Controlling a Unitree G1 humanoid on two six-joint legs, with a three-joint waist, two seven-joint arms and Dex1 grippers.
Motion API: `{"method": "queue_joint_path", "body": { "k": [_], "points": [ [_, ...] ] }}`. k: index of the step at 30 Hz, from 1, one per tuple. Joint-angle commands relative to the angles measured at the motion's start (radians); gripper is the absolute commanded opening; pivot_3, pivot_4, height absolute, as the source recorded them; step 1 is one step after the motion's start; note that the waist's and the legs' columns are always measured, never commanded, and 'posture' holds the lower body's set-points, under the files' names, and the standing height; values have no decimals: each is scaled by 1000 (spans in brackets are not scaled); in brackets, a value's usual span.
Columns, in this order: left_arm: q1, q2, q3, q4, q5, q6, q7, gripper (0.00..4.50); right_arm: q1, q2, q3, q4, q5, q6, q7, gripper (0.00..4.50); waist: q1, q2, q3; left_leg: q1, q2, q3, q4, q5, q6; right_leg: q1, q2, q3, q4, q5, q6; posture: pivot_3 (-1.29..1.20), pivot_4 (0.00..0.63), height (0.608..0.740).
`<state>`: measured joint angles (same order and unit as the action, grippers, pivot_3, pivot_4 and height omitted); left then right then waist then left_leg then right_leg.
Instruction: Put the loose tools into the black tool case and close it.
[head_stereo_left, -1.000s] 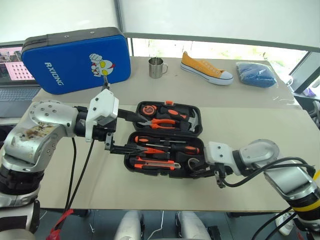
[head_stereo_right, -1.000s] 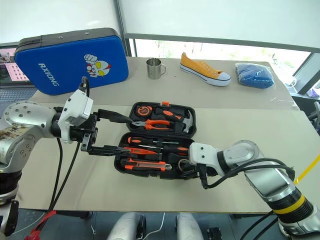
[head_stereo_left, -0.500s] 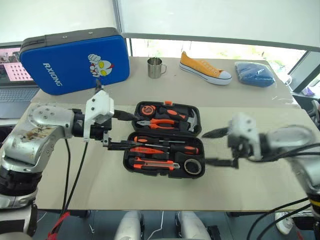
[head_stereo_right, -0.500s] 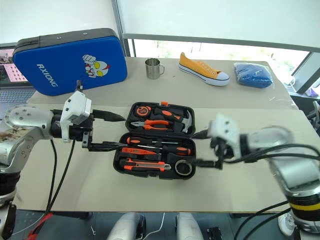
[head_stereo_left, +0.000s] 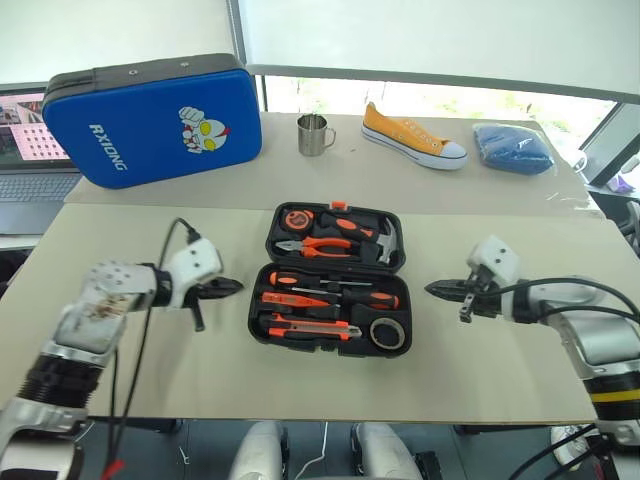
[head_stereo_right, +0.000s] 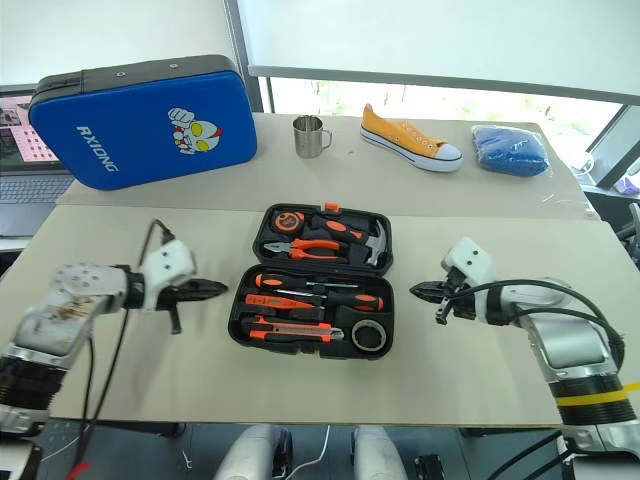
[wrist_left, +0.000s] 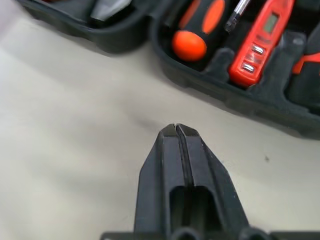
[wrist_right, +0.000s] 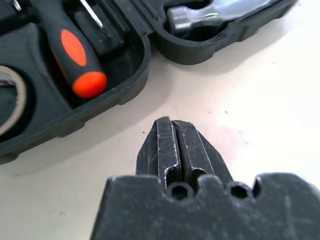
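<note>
Black tool case (head_stereo_left: 330, 280), hinged clamshell, lying open and flat at the middle of the bench (head_stereo_left: 300, 380). Near half, in moulded slots: two long screwdrivers with black-and-orange handles (head_stereo_left: 330, 287), one slim orange screwdriver (head_stereo_left: 293, 300), one black-and-orange utility knife (head_stereo_left: 305, 328), one dark tape roll (head_stereo_left: 385, 332). Far half: orange-handled pliers (head_stereo_left: 318, 244), hammer (head_stereo_left: 385, 240), round tape measure (head_stereo_left: 297, 217).

Left claw (head_stereo_left: 232, 285), clenched with its fingers pressed together, empty, low over the bench just beside the case's left edge and apart from it; tip pointing toward the case.

Right claw (head_stereo_left: 432, 289), clenched, fingers together, empty, low over the bench to the right of the case, apart from it, tip pointing toward the case.

Far part of the bench: blue case with a cartoon figure (head_stereo_left: 150, 120) standing at the left, metal mug (head_stereo_left: 314, 134) near the middle, yellow sneaker (head_stereo_left: 412, 136) to its right, folded blue cloth (head_stereo_left: 512, 147) at the far right. Laptop (head_stereo_left: 25, 150) at the left edge, partly behind the blue case.
</note>
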<state>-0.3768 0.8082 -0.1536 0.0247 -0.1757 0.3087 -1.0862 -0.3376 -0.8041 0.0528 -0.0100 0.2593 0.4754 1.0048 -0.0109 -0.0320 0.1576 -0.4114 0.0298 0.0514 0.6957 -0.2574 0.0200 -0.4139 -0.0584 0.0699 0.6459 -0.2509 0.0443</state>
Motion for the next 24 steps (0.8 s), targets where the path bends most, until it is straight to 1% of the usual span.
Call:
{"method": "queue_joint_path", "body": {
  "k": [1, 3, 7, 10, 15, 17, 19, 24],
  "points": [
    [-37, -20, 6, -7, 16, -1, 20, 30, -28, 6, 18, -13, -15, -57, 25, 11, 0, 0, 0, -3, 0, 0, 1, 0, 0, -4, 0, 0, 1, 0, 0, 0, 150, 739],
    [-42, -35, 6, -9, 13, 10, 23, 30, -37, 18, 29, -17, -18, -60, 28, 11, 0, 0, 0, -5, 0, 0, 1, 1, -1, -7, 0, 0, 2, 0, 0, 0, 150, 739],
    [-29, -38, 19, -39, -16, 26, 1, 30, -28, 23, 51, -51, -17, -69, 55, 11, 3, 0, 0, -6, 0, 0, 1, 1, -1, -7, 0, 0, 2, 0, 0, 0, 150, 739],
    [24, -12, 40, -120, -75, 42, -64, 30, 33, -7, 55, -151, 12, -74, 116, 11, 1, 0, 0, -6, 0, -1, 0, 0, -1, -8, 0, 1, 2, 0, 0, 0, 150, 739],
    [104, 30, 69, -222, -141, 73, -132, 30, 122, -48, 33, -261, 32, -72, 150, 11, 0, 0, 0, -7, 1, -6, -1, 0, 0, -10, 0, 0, 2, 0, 0, 0, 150, 739],
    [153, 60, 77, -279, -164, 87, -162, 30, 175, -70, 21, -310, 38, -77, 160, 11, -1, 0, 0, -7, 2, -6, -1, 0, 0, -9, 0, 0, 1, 0, 0, 0, 150, 739],
    [189, 80, 78, -305, -158, 90, -165, 30, 224, -88, 12, -350, 40, -84, 167, 11, 0, 0, 0, -7, 2, -6, -1, 0, 0, -9, -1, 0, 1, 0, 0, 0, 150, 739],
    [244, 98, 77, -335, -133, 81, -157, 30, 298, -101, -11, -400, 36, -85, 159, 11, 1, 0, 0, -5, 1, -6, 0, 0, 0, -7, -1, 0, 1, 0, 0, 0, 150, 739]
  ]
}}
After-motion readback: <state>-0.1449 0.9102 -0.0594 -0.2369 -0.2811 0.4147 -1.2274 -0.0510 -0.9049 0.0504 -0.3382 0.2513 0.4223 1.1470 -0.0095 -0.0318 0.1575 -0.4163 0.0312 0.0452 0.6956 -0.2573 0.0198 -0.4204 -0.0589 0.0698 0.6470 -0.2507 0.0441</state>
